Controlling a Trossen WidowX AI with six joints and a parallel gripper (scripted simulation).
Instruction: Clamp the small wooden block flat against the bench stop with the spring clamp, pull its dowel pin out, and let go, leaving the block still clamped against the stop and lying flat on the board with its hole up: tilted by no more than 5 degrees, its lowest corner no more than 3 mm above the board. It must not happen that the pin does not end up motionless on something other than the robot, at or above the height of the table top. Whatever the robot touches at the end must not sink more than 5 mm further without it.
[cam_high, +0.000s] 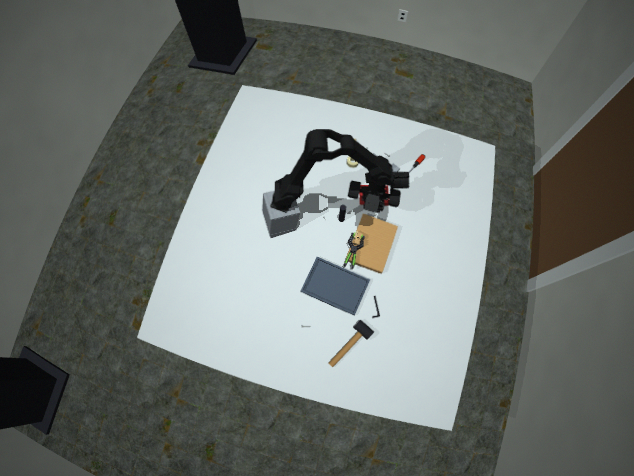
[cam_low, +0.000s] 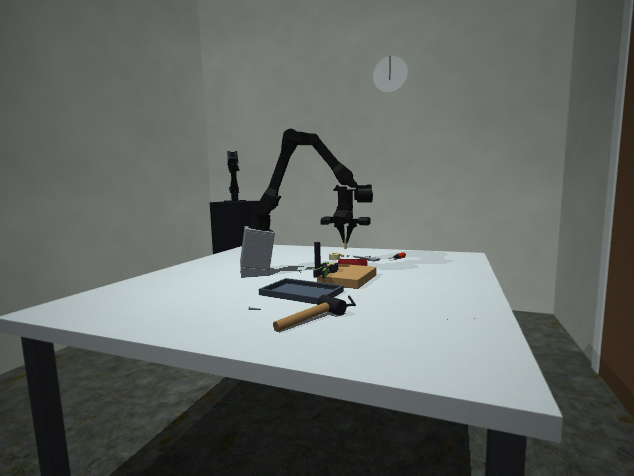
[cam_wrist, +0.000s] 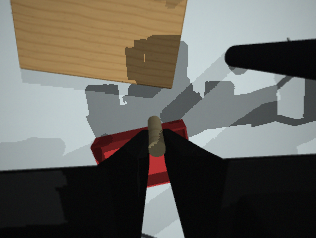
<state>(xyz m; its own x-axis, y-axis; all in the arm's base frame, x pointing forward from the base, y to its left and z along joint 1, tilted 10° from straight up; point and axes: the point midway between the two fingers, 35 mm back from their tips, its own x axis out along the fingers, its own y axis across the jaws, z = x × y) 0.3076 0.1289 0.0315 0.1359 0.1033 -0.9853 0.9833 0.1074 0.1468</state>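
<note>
From above, my pincer (cam_high: 377, 200) hangs just beyond the board's (cam_high: 378, 245) far edge, from the side it floats above the table (cam_low: 409, 327), and at my wrist it grips the dowel pin (cam_wrist: 155, 135) over a red tray (cam_wrist: 107, 148).

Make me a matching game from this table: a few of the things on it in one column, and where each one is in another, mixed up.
Things:
1. dowel pin
2. hammer
3. spring clamp
4. grey tray

Places:
A. at the wooden board's edge
B. between the gripper's fingers
C. nearest the table's front edge
D. between board and hammer

Pairs: 1-B, 2-C, 3-A, 4-D
</note>
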